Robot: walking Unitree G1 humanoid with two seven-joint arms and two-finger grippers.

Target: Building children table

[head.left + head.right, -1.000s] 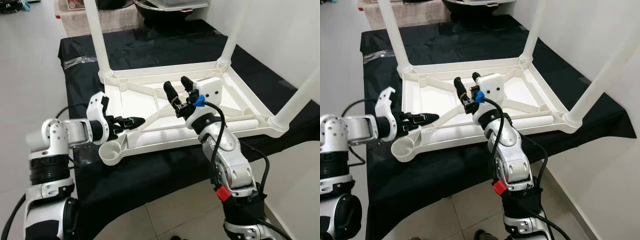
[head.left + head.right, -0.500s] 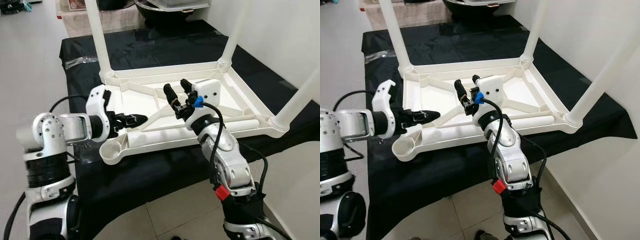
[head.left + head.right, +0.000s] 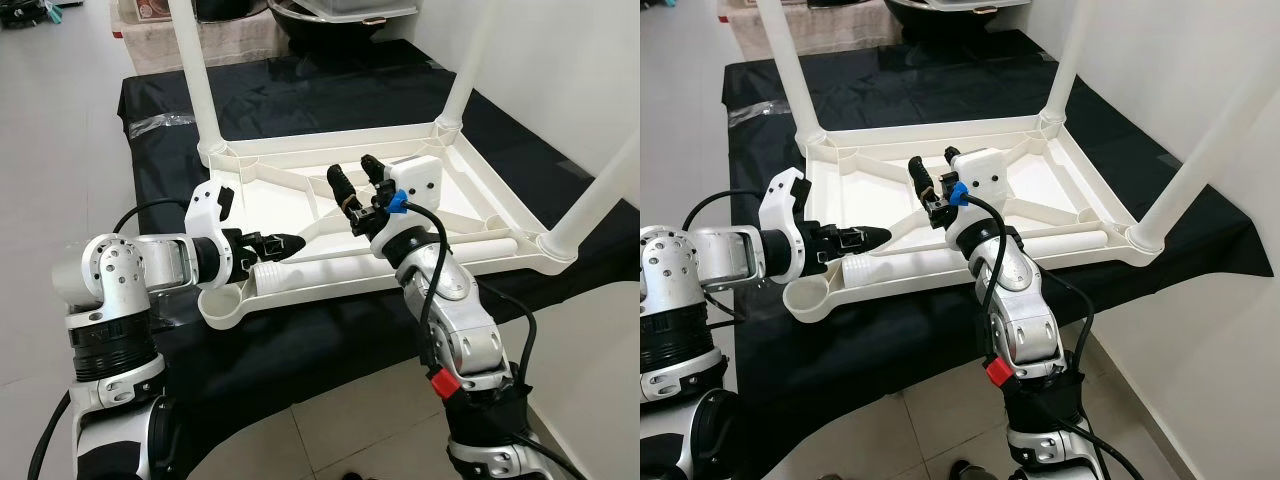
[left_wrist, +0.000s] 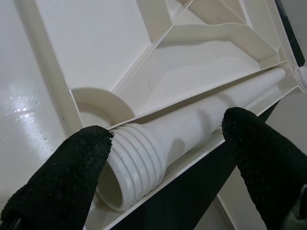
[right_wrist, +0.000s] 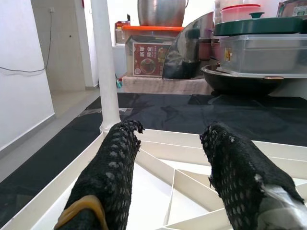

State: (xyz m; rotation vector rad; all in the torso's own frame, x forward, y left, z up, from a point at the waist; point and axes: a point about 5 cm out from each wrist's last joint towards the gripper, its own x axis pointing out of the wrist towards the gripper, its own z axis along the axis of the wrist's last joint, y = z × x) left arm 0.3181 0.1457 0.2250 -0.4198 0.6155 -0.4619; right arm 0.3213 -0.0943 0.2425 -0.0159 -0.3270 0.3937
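A black cloth (image 3: 300, 350) is covering the low work surface in a white-tiled room, and pots and plastic boxes are standing behind it. The white children table top (image 3: 470, 190) is lying upside down on the cloth, with three legs already standing up from its corners. The near-left corner socket (image 3: 222, 303) is still without a leg. The fourth leg (image 3: 400, 255) is lying loose inside the frame along the near edge, its ribbed end (image 4: 136, 165) pointing to that socket.

In the last second the left gripper (image 3: 285, 243) has been moving from beside the socket toward the ribbed end, and it is now hanging just above it. Its fingers (image 4: 72, 167) are wide apart on both sides of the ribs and are holding nothing. I judge the pick-up of the last leg is about to begin.

The right gripper (image 3: 358, 178) is staying raised over the middle ribs, fingers spread and empty
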